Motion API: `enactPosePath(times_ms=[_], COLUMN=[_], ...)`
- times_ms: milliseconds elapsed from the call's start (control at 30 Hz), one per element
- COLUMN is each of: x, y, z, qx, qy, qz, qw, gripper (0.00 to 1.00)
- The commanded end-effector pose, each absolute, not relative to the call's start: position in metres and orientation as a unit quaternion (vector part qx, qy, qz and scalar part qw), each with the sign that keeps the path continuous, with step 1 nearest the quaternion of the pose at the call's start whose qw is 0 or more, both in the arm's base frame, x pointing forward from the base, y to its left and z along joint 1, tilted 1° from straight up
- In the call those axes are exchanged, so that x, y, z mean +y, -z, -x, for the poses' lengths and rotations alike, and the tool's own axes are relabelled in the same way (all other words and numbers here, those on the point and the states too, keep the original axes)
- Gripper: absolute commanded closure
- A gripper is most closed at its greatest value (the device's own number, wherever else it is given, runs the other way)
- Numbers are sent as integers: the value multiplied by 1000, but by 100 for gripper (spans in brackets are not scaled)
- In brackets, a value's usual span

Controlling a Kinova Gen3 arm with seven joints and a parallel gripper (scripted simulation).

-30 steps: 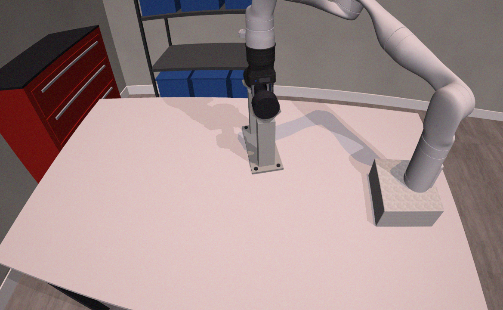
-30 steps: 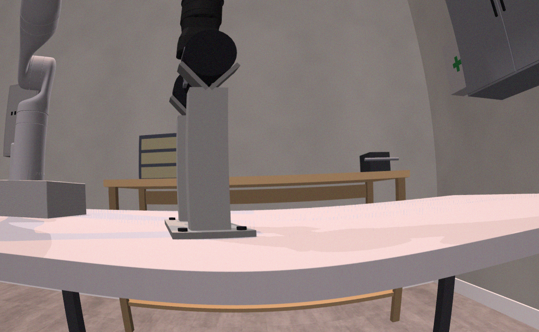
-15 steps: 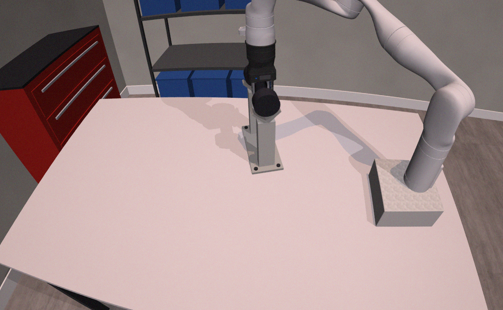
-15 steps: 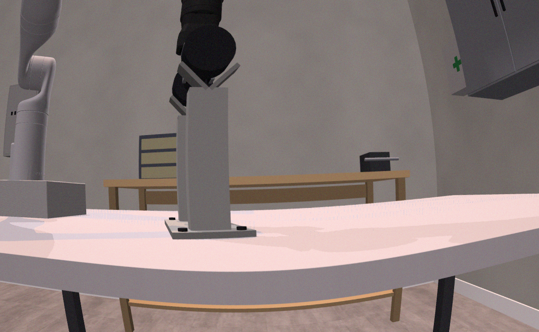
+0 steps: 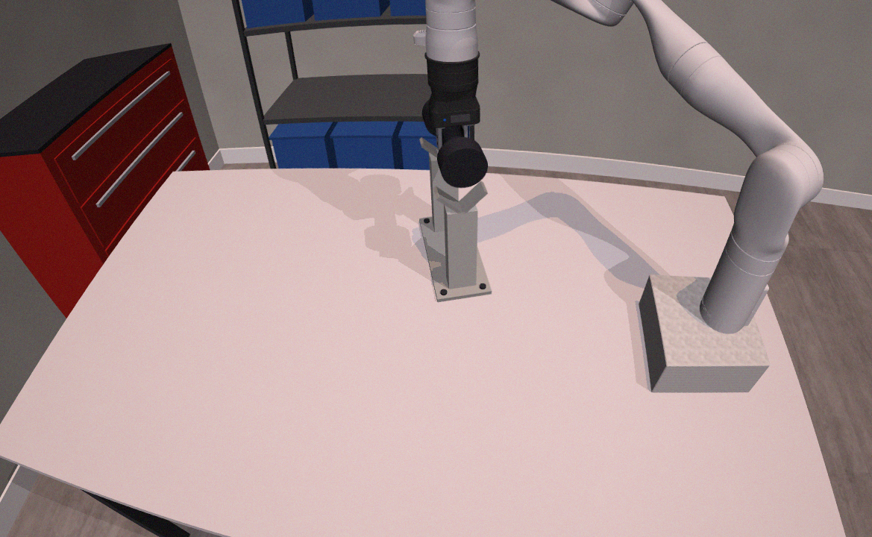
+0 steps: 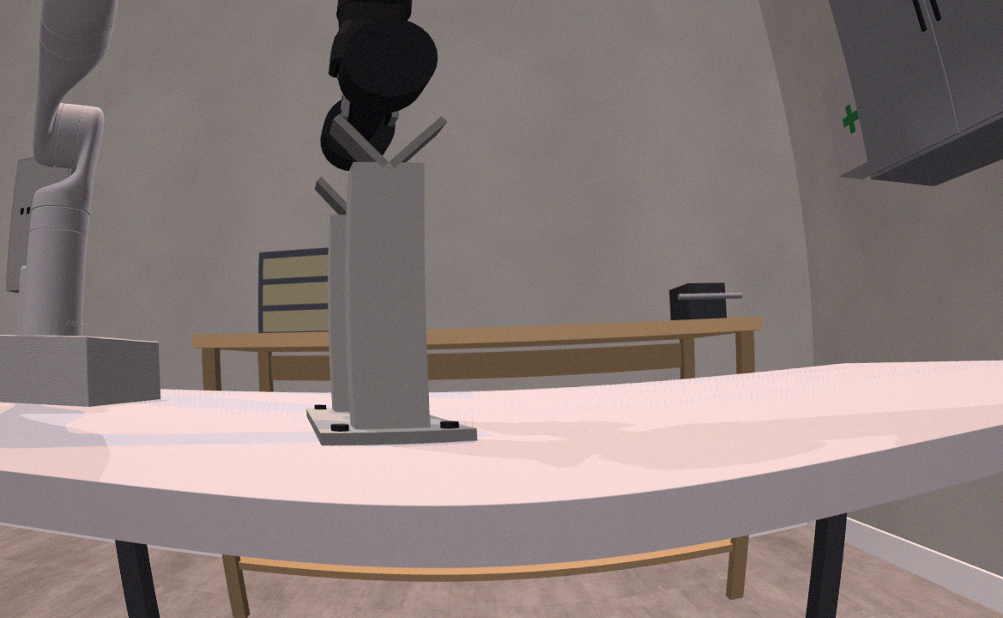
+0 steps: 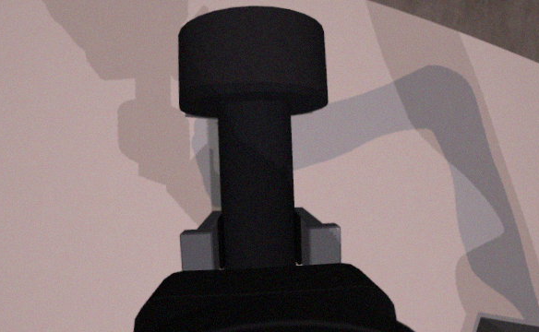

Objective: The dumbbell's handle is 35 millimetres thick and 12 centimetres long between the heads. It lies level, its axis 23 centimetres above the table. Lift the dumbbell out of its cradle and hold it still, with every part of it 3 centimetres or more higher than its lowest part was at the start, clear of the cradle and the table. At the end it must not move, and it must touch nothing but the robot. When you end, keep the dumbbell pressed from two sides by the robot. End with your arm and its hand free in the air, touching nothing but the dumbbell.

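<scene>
The black dumbbell hangs level in my gripper, which is shut on its handle from two sides. In the wrist view the handle runs up between the two grey fingers to the far head. In the exterior view the near head sits a little above the V-shaped top of the grey cradle, with a gap between them. The far head shows lower behind the near V plates. In the top view the cradle stands right under the dumbbell, bolted to the table.
The arm's grey base block stands at the table's right side. A red drawer cabinet and a shelf with blue bins stand beyond the table. A wooden bench stands behind in the exterior view.
</scene>
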State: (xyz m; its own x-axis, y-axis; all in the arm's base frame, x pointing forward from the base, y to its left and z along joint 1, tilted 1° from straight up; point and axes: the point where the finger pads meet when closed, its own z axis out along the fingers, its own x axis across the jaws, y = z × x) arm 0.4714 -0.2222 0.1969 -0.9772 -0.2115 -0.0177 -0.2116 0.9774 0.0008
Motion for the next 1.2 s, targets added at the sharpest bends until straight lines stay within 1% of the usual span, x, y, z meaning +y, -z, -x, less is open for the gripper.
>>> enactPosePath(times_ms=[0, 567, 1167], x=[-223, -222, -222], y=[-207, -245, -266], z=[-473, -472, -471], qx=[994, 994, 994], qy=[2, 2, 2], qz=[105, 105, 105], qw=[12, 12, 12], gripper=[100, 100, 100])
